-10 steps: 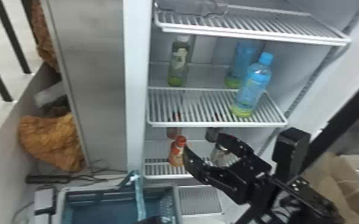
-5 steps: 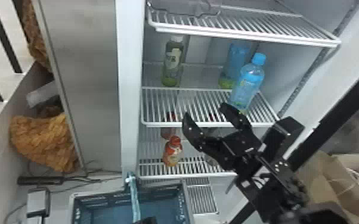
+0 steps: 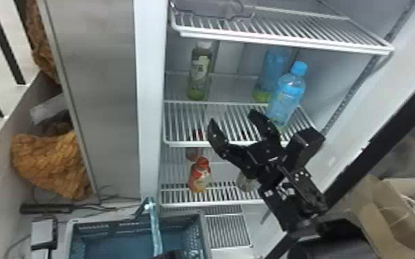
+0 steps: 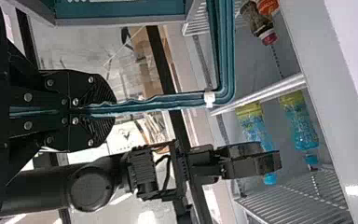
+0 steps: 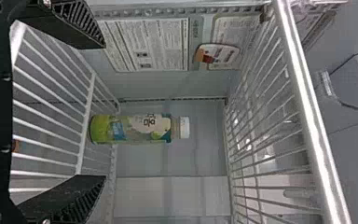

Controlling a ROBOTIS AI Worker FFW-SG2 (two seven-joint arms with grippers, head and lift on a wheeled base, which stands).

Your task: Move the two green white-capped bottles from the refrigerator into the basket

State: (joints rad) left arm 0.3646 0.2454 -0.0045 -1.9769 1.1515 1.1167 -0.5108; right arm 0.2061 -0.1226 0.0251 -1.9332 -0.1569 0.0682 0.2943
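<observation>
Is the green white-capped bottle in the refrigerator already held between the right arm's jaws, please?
No, the green white-capped bottle stands on the shelf beyond the right arm's open jaws, touching neither.

In the head view, slanting black bars [image 3: 0, 44] cross a pale surface at upper left; a flat grey panel [image 3: 100, 86] (it looks smooth) stands left of centre.

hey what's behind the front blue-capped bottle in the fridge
Another blue bottle with a green base, on the same shelf. The front bottle covers its lower right side, so that part can't be seen.
</observation>
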